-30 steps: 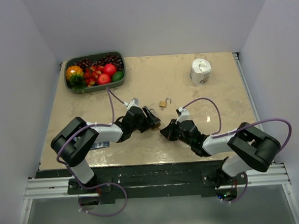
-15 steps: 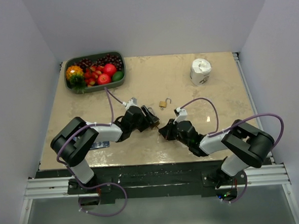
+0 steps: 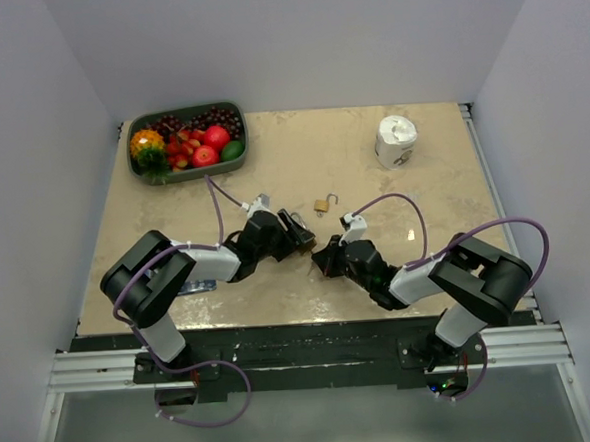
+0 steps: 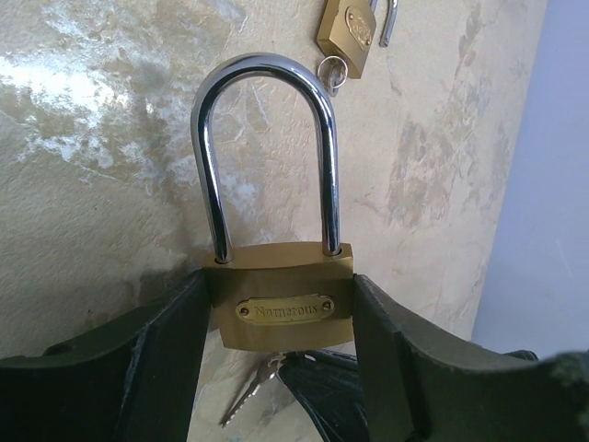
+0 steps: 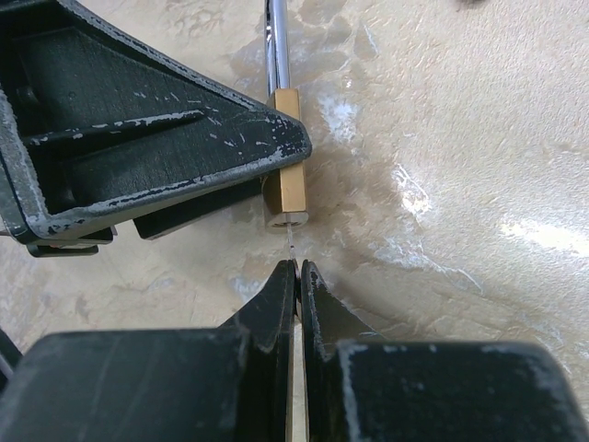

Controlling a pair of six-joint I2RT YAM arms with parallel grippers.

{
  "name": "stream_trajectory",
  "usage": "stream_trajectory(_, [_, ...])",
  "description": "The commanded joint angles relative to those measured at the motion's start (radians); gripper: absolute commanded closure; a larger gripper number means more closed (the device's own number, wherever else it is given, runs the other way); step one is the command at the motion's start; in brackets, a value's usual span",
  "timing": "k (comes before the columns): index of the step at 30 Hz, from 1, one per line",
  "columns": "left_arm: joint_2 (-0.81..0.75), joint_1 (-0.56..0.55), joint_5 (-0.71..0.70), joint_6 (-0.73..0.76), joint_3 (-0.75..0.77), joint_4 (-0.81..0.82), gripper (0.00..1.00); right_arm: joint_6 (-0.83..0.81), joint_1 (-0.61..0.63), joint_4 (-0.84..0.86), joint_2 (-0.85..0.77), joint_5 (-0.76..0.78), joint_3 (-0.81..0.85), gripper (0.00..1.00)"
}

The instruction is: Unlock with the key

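- Key [image 5: 292,243], where is it?
- Frame centre, pinched in the closed right gripper [image 5: 297,269], tip at the padlock [image 5: 287,198] keyhole.
- And left gripper [image 4: 281,313]?
- Partly open, clamping the padlock body.

overhead view; wrist cameras share padlock [image 4: 281,308]

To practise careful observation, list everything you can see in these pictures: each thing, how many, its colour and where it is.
table: one, beige, under everything
tray: one, dark green, far left corner
fruit: several, red, orange, green, dark purple, in the tray
paper roll: one, white, far right
small padlock: one, brass, lying mid-table, shackle open
large padlock: one, brass with steel shackle, clamped in the left gripper
key: one, silvery, pinched in the right gripper, pointing at the large padlock's bottom
arms: two, black and white, near edge
left gripper: one, black, centre
right gripper: one, black, centre
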Motion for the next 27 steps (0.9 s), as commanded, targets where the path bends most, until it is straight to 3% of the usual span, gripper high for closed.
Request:
stream_trajectory(1, [-0.001,-0.014,0.085,-0.026,-0.024,0.114,1.00,-0.025,0.003,0.048,-0.013,0.068,0.028,1.00])
stream_trajectory(27, [0.021,-0.026,0.156,0.016,-0.029,0.151,1.00,-0.083,0.003,0.045,-0.044,0.167,0.013,1.00])
